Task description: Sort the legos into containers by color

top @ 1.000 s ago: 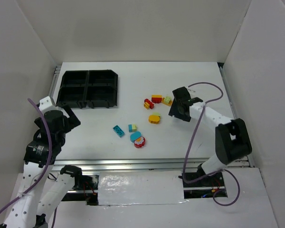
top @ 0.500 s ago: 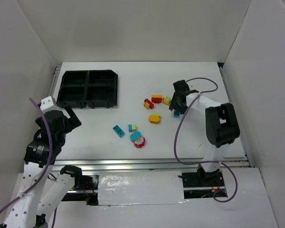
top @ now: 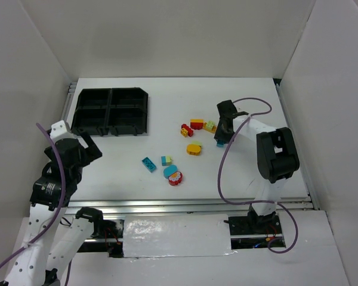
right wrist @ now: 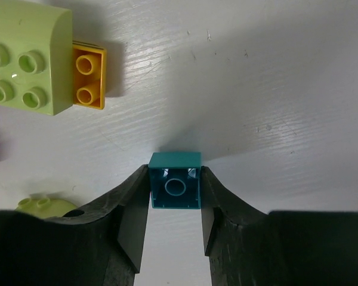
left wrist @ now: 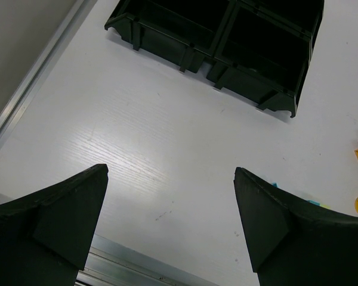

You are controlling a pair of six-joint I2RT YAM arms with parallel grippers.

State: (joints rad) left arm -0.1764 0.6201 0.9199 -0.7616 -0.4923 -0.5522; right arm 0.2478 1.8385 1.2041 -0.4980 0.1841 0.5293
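Observation:
My right gripper [right wrist: 175, 196] is shut on a small teal-blue lego [right wrist: 175, 187], hollow underside facing the camera, held between both fingers just over the white table. From above, that gripper [top: 222, 137] and teal lego [top: 219, 143] sit right of the loose legos. A lime-green brick [right wrist: 24, 56] with a yellow plate [right wrist: 88, 74] lies to its upper left. My left gripper [left wrist: 170, 171] hangs open over bare table, below the black tray of containers [left wrist: 250, 89], whose four compartments [top: 111, 111] show no bricks.
Loose legos lie mid-table: a red-yellow one [top: 197, 124], a lime-yellow one [top: 210, 126], a yellow one [top: 194, 148], a teal one [top: 148, 164] and a red rounded one [top: 176, 177]. White walls enclose the table on three sides.
My right arm came down a little, and its jaws closed onto the teal-blue lego. The left arm and the other bricks stayed still.

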